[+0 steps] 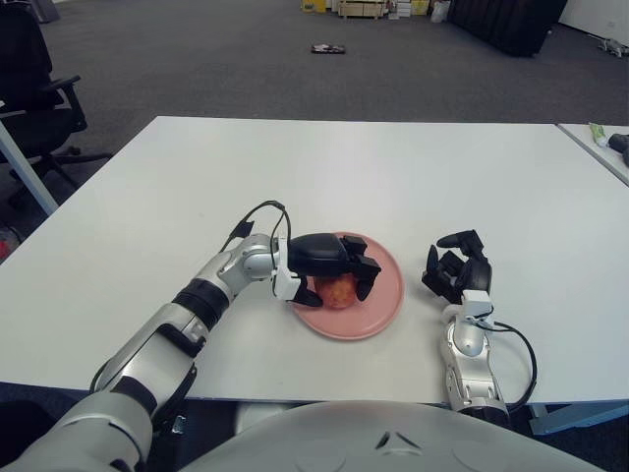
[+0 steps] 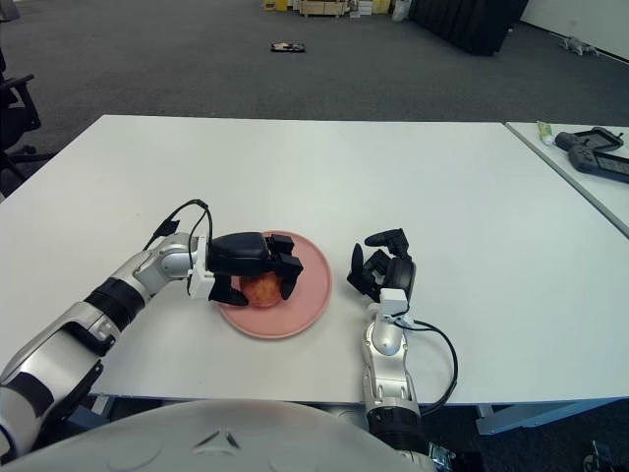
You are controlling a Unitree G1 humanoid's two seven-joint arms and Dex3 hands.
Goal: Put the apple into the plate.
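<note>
Apple point(image 1: 337, 291) sat on the pink plate point(image 1: 385, 300), right under the left hand point(image 1: 332, 264), whose fingers curled around it.

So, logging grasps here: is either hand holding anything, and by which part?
The left hand grips the apple from above, fingers around its sides, over the plate. The right hand holds nothing.
</note>
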